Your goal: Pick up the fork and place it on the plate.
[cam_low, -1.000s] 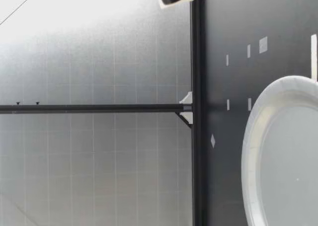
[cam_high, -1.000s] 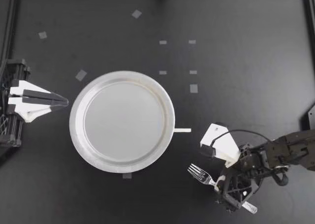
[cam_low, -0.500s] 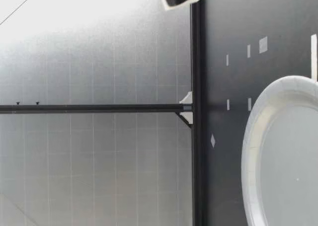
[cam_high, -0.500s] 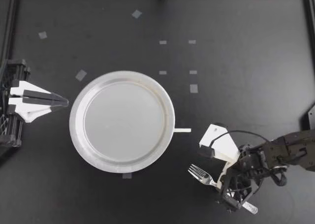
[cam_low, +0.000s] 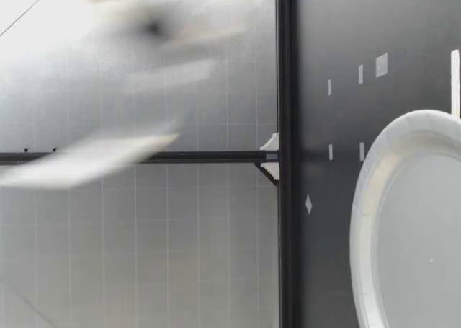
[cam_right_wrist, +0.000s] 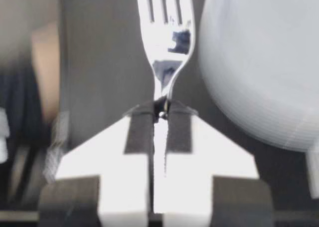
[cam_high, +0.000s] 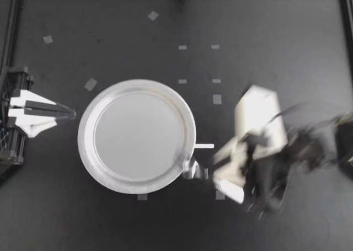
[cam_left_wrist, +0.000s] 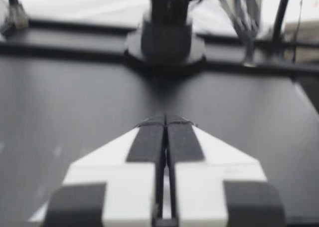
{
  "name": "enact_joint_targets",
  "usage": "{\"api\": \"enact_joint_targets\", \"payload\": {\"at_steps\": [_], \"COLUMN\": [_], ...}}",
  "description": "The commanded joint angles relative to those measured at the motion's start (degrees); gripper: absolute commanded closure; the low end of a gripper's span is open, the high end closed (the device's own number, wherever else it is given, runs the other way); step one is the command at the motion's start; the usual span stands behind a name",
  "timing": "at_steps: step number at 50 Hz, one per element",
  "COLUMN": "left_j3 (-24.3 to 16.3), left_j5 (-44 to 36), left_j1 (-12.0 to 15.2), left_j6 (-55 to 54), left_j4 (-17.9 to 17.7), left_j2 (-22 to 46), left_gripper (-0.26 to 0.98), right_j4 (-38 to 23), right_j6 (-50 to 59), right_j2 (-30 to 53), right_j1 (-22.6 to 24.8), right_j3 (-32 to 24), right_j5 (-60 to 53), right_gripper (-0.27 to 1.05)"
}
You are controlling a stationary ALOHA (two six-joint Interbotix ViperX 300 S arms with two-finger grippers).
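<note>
A round silver plate (cam_high: 84,135) lies left of the table's middle. My right gripper (cam_high: 214,174) is blurred and hangs just right of the plate's near right rim. It is shut on the handle of a silver fork (cam_high: 191,169), whose head reaches the rim. In the right wrist view the fork (cam_right_wrist: 167,42) sticks out ahead of the shut gripper (cam_right_wrist: 160,107), tines forward, with the plate (cam_right_wrist: 259,62) beside it. My left gripper (cam_high: 67,113) rests shut and empty left of the plate, also shut in its own view (cam_left_wrist: 164,119). A blurred gripper (cam_low: 94,162) hangs high above the table.
Small grey tape squares (cam_high: 217,99) dot the black table behind and right of the plate. A white strip (cam_high: 203,146) lies at the plate's right rim. The black frame rail (cam_low: 284,155) marks the table's far edge. The other arm's base (cam_left_wrist: 167,35) stands ahead of my left gripper.
My right gripper closed on the fork's handle, lifted it off the table and swung left toward the plate's rim. The left arm has not moved.
</note>
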Motion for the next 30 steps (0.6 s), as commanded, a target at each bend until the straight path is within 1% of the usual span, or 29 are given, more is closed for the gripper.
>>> {"api": "enact_joint_targets", "payload": {"at_steps": [1,6,11,16,19,22,25,29,30], "left_j3": [-0.79,-1.05,-2.9,-7.21,-9.84,-11.95,-13.18,-13.45,-13.27], "left_j5": [-6.77,-10.63,-13.8,-14.15,-12.92,-10.46,-8.09,-6.68,-6.86], "left_j1": [0.0,-0.09,-0.09,-0.09,-0.09,-0.09,-0.09,0.0,0.0], "left_j6": [-1.32,-2.55,-2.64,-2.2,-2.02,-1.76,-1.23,-0.97,-1.23], "left_j4": [-0.18,-0.26,-0.18,-0.18,0.09,0.09,0.18,0.09,0.0], "left_j2": [1.58,4.04,8.61,14.33,16.87,18.46,19.25,19.25,19.25], "left_gripper": [0.76,0.76,0.76,0.75,0.73,0.68,0.61,0.46,0.4], "right_j4": [-8.53,-15.03,-20.57,-21.8,-21.8,-21.8,-21.8,-21.8,-21.71], "right_j6": [-0.26,-0.53,-1.14,-2.2,-3.16,-4.31,-5.63,-6.94,-7.12], "right_j2": [-4.31,-4.22,-3.69,-2.29,-1.14,0.53,2.2,4.39,4.92], "right_j1": [-2.37,-5.1,-9.84,-15.38,-17.23,-18.46,-19.07,-19.16,-19.16], "right_j3": [0.53,1.76,2.2,1.76,1.41,1.05,0.26,-1.14,-1.58], "right_j5": [-4.83,-12.3,-20.65,-29.18,-33.13,-36.39,-38.41,-39.64,-39.9], "right_gripper": [0.83,0.83,0.83,0.83,0.83,0.83,0.83,0.83,0.83]}}
